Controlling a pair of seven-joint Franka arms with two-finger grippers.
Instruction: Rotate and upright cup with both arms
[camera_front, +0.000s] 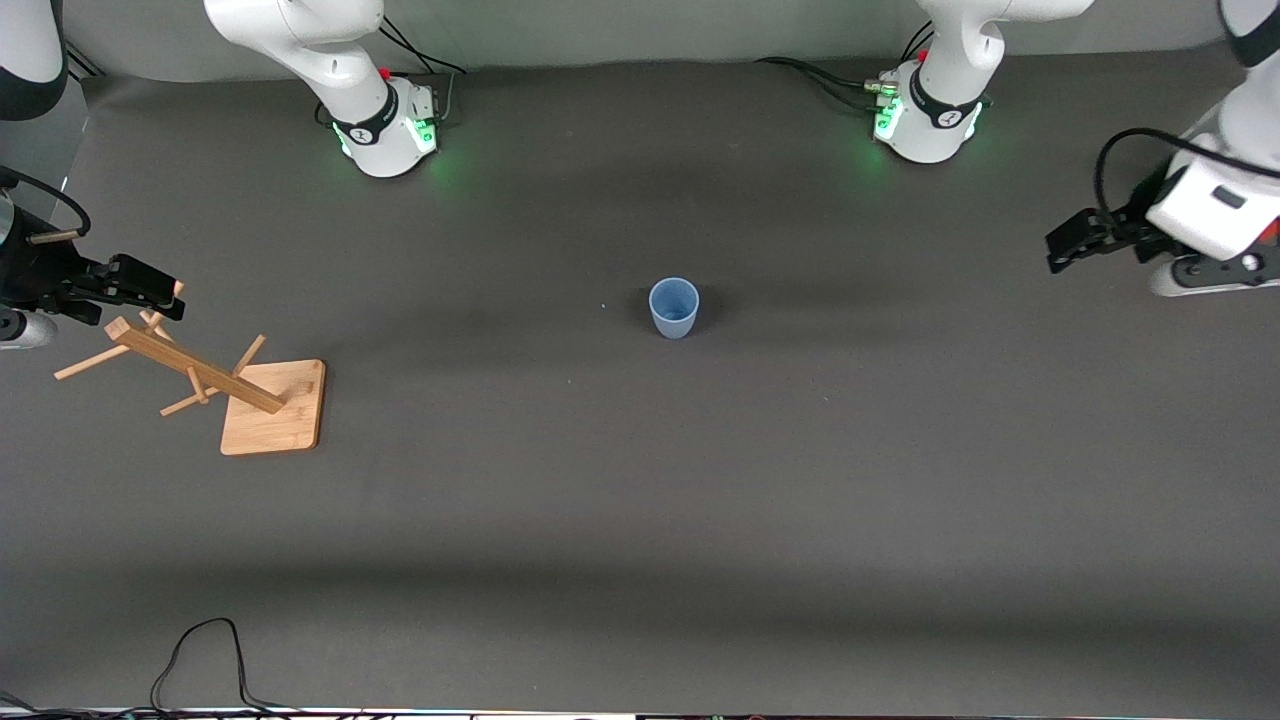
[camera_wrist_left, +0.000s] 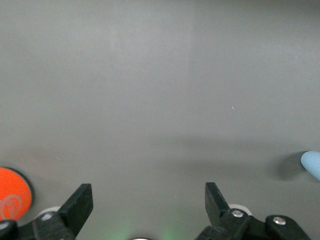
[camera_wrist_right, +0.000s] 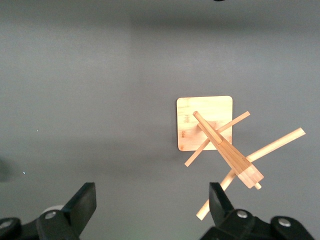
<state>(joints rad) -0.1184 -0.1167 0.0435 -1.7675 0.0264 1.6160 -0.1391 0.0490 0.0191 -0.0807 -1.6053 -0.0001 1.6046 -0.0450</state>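
Upright pale-blue cup (camera_front: 673, 306), mouth up

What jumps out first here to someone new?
The small pale-blue cup standing mouth-up, alone mid-table. Next, the wooden peg rack on its square base toward the right arm's end, with the right tool open above its top pegs. The left tool hangs open over bare table at the left arm's end, well away from the cup.

Left gripper (camera_wrist_left: 148, 202) fingers spread wide over grey table (camera_wrist_left: 150, 90); pale-blue cup (camera_wrist_left: 311, 163) at frame edge, orientation unclear; orange obj. (camera_wrist_left: 12, 192) partly seen.
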